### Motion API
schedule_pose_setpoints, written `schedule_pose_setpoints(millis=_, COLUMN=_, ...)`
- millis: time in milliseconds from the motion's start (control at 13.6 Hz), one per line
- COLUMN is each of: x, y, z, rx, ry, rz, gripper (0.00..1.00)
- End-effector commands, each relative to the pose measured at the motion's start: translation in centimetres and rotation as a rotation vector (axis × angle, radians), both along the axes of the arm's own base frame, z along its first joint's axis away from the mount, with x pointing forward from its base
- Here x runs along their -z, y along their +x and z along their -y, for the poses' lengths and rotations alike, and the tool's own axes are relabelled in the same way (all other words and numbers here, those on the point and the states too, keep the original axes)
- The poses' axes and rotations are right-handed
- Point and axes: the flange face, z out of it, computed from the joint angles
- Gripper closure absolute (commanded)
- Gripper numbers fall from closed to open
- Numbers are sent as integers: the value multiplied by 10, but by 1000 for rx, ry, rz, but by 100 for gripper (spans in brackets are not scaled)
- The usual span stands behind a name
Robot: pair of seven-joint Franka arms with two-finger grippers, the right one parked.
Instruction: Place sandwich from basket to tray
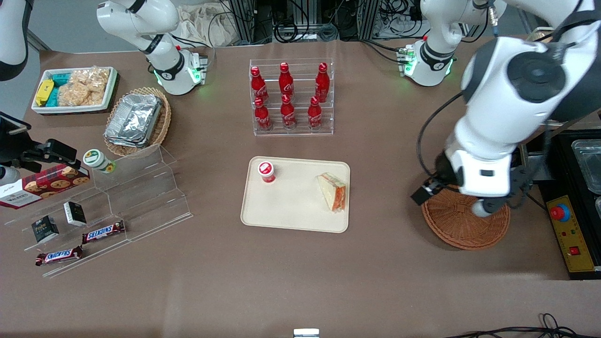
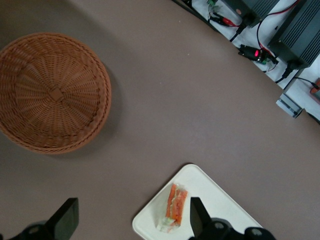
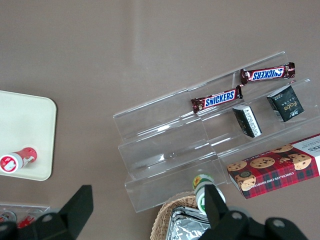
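My gripper (image 2: pixel 131 220) hangs wide open and empty above bare table (image 1: pixel 385 197), between basket (image 1: pixel 466 221) and tray (image 1: pixel 291 199); the sandwich (image 1: pixel 333 191) lies at the tray's basket-side rim.

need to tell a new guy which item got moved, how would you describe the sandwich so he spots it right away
Find the cream tray at the table's middle, nearer the front camera than the rack of red bottles. The sandwich lies on it at the edge toward the round basket, where the open gripper hovers. It is a wrapped pale wedge with orange-red filling; the tray's only other item is a small red-and-white cup.
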Motion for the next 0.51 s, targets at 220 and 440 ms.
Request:
schedule_pose_setpoints(millis=220, x=-16, y=-2, z=-111, rx=245, ry=11, rz=-53, gripper=0)
schedule_pose_setpoints(millis=440, x=-11, y=-10, z=-150, rx=371, ry=43, rz=-78, gripper=0)
